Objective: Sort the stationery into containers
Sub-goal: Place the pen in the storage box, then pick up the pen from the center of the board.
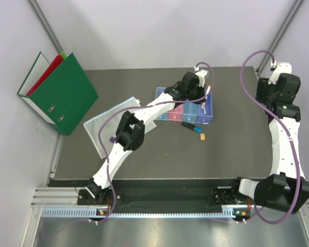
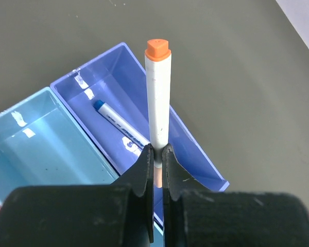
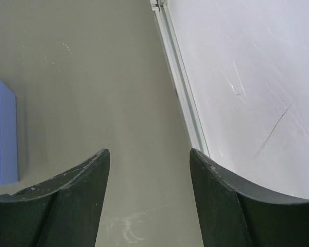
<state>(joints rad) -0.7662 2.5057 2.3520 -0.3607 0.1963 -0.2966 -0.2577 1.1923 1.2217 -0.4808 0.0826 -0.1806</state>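
My left gripper (image 2: pixel 157 154) is shut on the lower end of a white marker with an orange cap (image 2: pixel 158 103). It holds the marker above the purple bin (image 2: pixel 195 144) at the right end of the containers (image 1: pixel 185 109). A white pen with a blue cap (image 2: pixel 118 123) lies inside that purple bin. The blue bin (image 2: pixel 41 139) beside it shows nothing inside. On the table just in front of the row lie a dark marker (image 1: pixel 189 125) and a tiny tan block (image 1: pixel 202 136). My right gripper (image 3: pixel 149 154) stands open over bare table at the back right, holding nothing.
Green (image 1: pixel 67 95) and red (image 1: pixel 49 69) ring binders lean at the back left. A clear plastic sleeve (image 1: pixel 110 121) lies left of the bins, partly under the left arm. A wall rail (image 3: pixel 180 87) runs close to the right gripper.
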